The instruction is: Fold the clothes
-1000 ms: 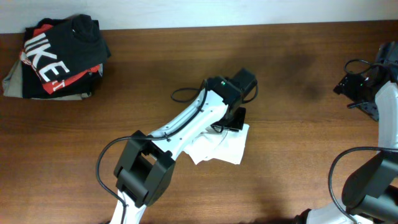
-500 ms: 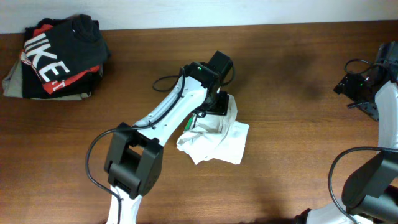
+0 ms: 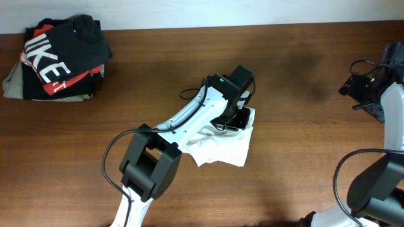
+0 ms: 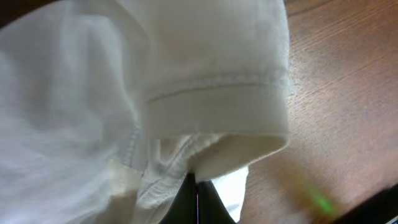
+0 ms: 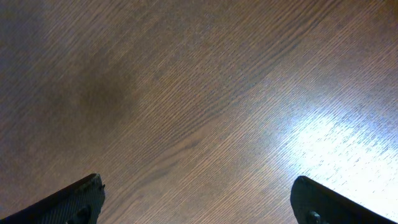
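Observation:
The white T-shirt [image 3: 221,146] lies crumpled at the middle of the wooden table. My left gripper [image 3: 237,120] sits at its upper right edge, shut on a hemmed fold of the white T-shirt [image 4: 205,93]; the two dark fingertips [image 4: 196,202] are pressed together under the cloth. The neck mark is hidden. My right gripper [image 3: 358,88] is at the far right edge of the table, far from the shirt. Its fingers [image 5: 199,199] are wide apart over bare wood, holding nothing.
A black shirt with white letters and red [image 3: 60,53] lies on a grey-olive folded garment [image 3: 14,85] at the back left corner. A black cable [image 3: 189,94] loops beside my left arm. A pale wall edge runs along the table's far side.
My left gripper swung left and back half a second ago, dragging the shirt's edge up, then came back right. The shirt's upper right part now lies flatter toward the right. The right arm has not moved.

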Controlling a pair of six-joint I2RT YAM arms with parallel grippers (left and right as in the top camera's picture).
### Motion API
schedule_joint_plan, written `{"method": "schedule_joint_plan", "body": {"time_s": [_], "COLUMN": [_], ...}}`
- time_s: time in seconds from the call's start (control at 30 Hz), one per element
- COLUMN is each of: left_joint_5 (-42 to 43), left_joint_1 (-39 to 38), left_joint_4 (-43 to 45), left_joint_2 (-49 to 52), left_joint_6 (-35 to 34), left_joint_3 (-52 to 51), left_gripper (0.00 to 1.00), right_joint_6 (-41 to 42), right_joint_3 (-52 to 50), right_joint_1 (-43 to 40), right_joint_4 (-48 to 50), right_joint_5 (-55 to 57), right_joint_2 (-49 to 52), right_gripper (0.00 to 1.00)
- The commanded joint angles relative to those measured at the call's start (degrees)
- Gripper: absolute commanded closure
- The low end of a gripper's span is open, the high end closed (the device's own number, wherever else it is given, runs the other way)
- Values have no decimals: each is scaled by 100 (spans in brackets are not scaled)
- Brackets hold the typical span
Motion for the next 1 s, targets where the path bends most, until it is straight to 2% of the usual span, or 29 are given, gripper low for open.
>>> {"method": "schedule_joint_plan", "body": {"time_s": [0.0, 0.1, 0.27, 0.33, 0.37, 0.43, 0.47, 0.53, 0.57, 0.73, 0.83, 0.97], "left_joint_5": [125, 258, 391, -308, -1318, -2243, -2269, -2271, -2162, -1985, -2162, -1950], "left_joint_1": [-166, -299, -612, -461, -251, 175, 584, 1176, 1537, 2732, 2959, 2968], "left_joint_4": [-57, -107, -149, -756, -1585, -2610, -3095, -3602, -3598, -3598, -3598, -3241], "left_joint_2": [35, 35, 7, -76, -153, -188, -188, -188, -212, -1040, -2094, -2201], "left_joint_6": [46, 46, 50, 50, 48, 46, 35, 24, 26, 247, 326, 326], "left_joint_3": [79, 79, 131, 649, 1309, 2170, 2573, 2835, 2837, 2656, 1091, -273], "left_gripper": [99, 90, 91, 91, 87, 56, 45, 13, 2, 1, 1, 1], "right_joint_6": [50, 50, 50, 50, 50, 50, 50, 50, 50, 50, 50, 50], "right_joint_3": [26, 26, 26, 26, 26, 26, 26, 26, 26, 26, 26, 26], "right_joint_1": [-15, -15, -15, -15, -15, -15, -15, -15, -15, -15, -15, -15], "right_joint_4": [-2, 0, 0, 0, 0, 0, 0, 0, 0, -2, 0, 0], "right_joint_5": [131, 131, 131, 131, 131, 131, 131, 131, 131, 131, 131, 131], "right_joint_2": [33, 33, 33, 33, 33, 33, 33, 33, 33, 33, 33, 33], "right_gripper": [1, 1, 1, 1, 1, 1, 1, 1, 1, 1, 2, 1]}}
